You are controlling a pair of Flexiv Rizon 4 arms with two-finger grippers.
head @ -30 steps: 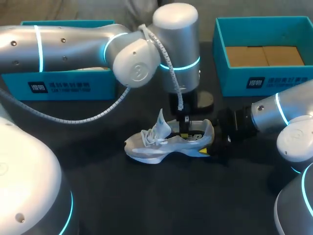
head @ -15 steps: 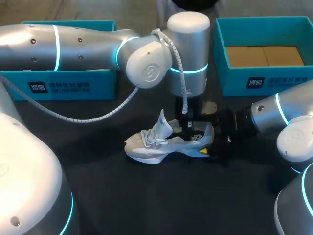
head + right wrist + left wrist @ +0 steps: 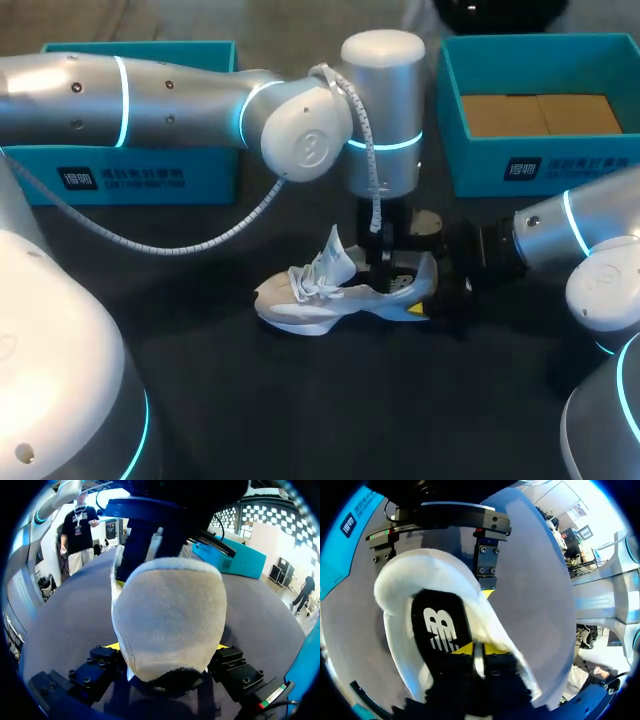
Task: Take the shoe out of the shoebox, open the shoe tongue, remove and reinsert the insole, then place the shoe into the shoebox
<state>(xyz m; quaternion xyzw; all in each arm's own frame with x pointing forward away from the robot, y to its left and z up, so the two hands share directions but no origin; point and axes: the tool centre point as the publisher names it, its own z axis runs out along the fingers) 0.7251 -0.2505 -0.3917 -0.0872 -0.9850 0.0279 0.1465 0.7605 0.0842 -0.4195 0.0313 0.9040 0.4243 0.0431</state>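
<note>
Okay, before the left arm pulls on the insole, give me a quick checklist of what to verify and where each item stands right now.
1. Shoe out of the box and resting on the table: ok.
2. Right gripper clamped on the heel from both sides: ok.
3. Tongue standing up, leaving the opening free: ok.
4. Left gripper down inside the opening, at the insole: ok.
5. Left gripper's hold on the insole: cannot tell.
6. Insole lifted out: not ok, it lies flat inside the shoe.
</note>
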